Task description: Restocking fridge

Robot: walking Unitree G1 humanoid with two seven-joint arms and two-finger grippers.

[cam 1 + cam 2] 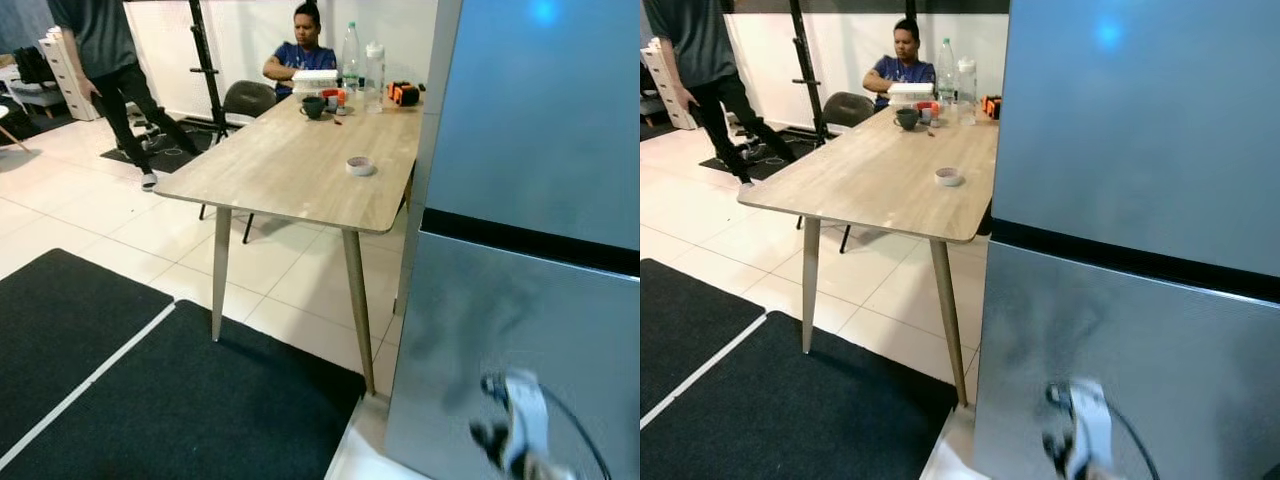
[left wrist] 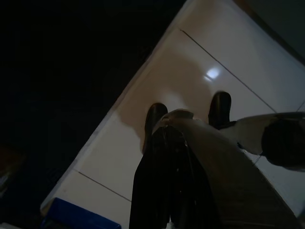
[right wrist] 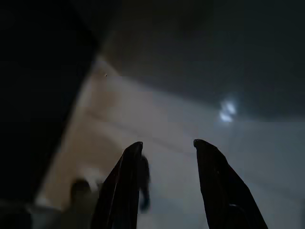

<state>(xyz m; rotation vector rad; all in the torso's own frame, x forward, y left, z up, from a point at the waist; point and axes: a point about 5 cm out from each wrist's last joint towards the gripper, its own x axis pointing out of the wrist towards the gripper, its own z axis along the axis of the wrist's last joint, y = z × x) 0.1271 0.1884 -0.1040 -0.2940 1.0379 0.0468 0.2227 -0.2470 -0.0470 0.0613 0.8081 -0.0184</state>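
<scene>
No writing is legible on the closed silver fridge; left tool hangs shut and right tool parted, both empty.

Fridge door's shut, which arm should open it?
Probably right. The fridge stands on the robot's right, and the open right claw seems to face its grey front; the left claw, shut, points at floor tiles.

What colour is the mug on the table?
The mug is dark green, almost black. It shows best in the left eye view, at the far end of the wooden table.
</scene>
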